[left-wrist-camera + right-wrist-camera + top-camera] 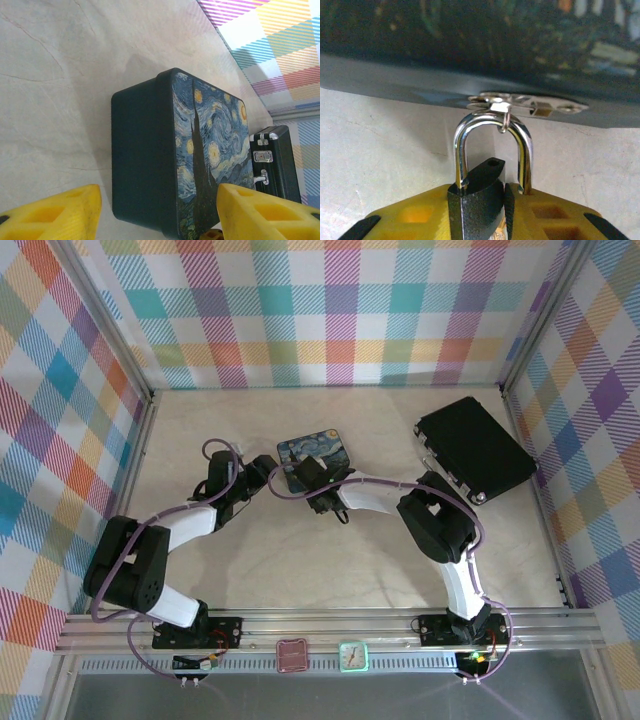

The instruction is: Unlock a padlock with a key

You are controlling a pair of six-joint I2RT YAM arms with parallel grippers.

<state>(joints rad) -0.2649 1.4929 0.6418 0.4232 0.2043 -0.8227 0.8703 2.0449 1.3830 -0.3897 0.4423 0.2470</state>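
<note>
Yellow right gripper (480,202) pinches the padlock (476,192), its shackle (462,145) hooked through the closed tin (150,150)'s hasp (520,104); left gripper (159,200) gapes wide, empty, facing the tin; black case (475,450) latched shut

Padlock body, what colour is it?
The padlock body is black, seen best in the right wrist view.

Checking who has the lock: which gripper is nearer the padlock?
Right. The right gripper clamps the padlock hooked on the tin; the left gripper sits open at the tin's side.
</note>
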